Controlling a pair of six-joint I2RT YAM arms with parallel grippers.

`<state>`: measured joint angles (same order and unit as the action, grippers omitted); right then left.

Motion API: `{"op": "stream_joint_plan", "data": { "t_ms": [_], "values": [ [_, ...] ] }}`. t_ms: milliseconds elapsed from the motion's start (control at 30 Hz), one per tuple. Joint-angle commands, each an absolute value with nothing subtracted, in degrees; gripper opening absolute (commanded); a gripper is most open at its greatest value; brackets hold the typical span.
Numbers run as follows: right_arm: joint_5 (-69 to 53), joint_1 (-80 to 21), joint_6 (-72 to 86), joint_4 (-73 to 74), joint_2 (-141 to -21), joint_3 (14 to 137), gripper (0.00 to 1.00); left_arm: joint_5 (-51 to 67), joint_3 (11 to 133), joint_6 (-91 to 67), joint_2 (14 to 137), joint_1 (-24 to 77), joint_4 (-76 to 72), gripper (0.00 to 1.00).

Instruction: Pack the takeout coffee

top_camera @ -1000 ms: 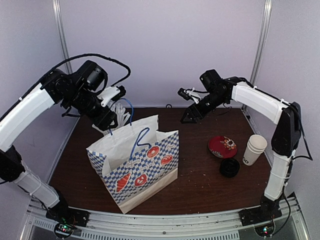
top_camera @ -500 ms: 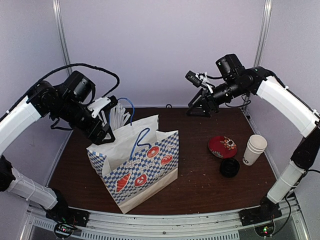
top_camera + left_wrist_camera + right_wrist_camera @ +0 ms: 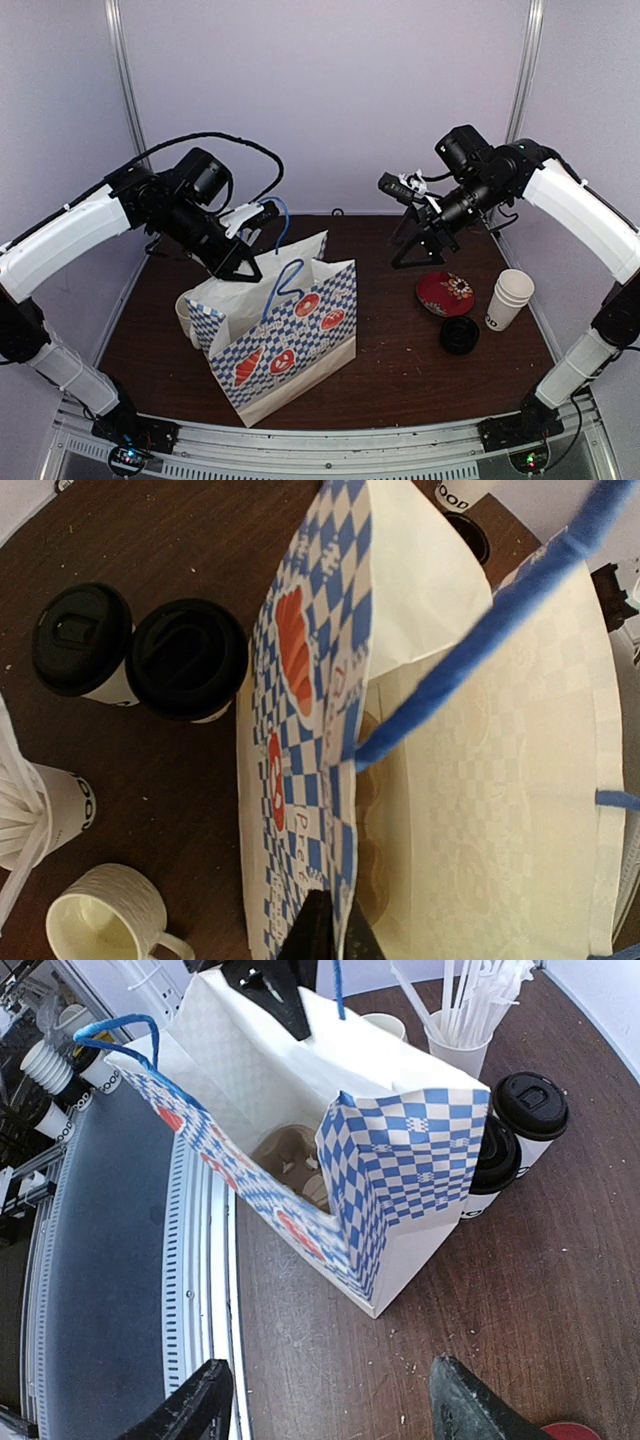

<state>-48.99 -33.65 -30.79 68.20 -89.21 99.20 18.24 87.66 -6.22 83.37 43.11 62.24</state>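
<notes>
Two takeout coffee cups point(image 3: 187, 660) with black lids stand side by side on the table against the outside of the blue-checked paper bag point(image 3: 290, 340); the right wrist view shows the cups point(image 3: 530, 1110) behind the bag point(image 3: 420, 1160). My left gripper point(image 3: 330, 905) is shut on the bag's rim, pinching the paper wall point(image 3: 300, 680) at the bag's back left corner point(image 3: 245, 268). A brown cardboard carrier point(image 3: 295, 1160) lies inside the bag. My right gripper point(image 3: 330, 1395) hangs open and empty above the table right of the bag point(image 3: 412, 248).
A white cup of straws point(image 3: 55, 800) and a cream mug point(image 3: 110, 925) stand beyond the coffees. On the right side of the table are a red plate point(image 3: 445, 293), a stack of white cups point(image 3: 510, 298) and a loose black lid point(image 3: 458, 335).
My left gripper moved to the bag's back rim and shut on it; the bag mouth shifted slightly right. My right gripper went up and away from the bag, still open.
</notes>
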Motion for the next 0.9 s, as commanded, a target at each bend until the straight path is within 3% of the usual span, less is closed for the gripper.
{"op": "stream_joint_plan", "data": {
  "t_ms": [0,200,400,700,767,867],
  "values": [
    [-49.68,-35.36,-35.75,72.88,-87.20,98.45,0.71,23.73,90.55,-5.62,85.35,43.23,56.74,0.00],
    [-51.67,-34.27,-39.03,79.96,-86.51,103.17,0.71,32.25,94.69,-6.96,90.87,45.50,49.82,0.00],
    [-57.40,-24.90,-45.35,91.22,-87.32,110.60,0.71,37.80,103.65,-8.36,100.68,48.91,44.92,0.00],
    [-57.22,-12.30,-48.22,94.43,-84.57,112.93,0.72,32.00,129.09,-3.88,119.98,50.19,56.85,0.01],
    [-57.72,-11.73,-48.25,94.19,-83.86,111.91,0.73,30.47,132.39,-3.48,122.03,50.18,58.52,0.08],
    [-58.02,-11.52,-47.86,93.55,-83.50,110.93,0.73,28.24,133.77,-2.44,122.12,50.22,59.37,0.33]
  ]
}}
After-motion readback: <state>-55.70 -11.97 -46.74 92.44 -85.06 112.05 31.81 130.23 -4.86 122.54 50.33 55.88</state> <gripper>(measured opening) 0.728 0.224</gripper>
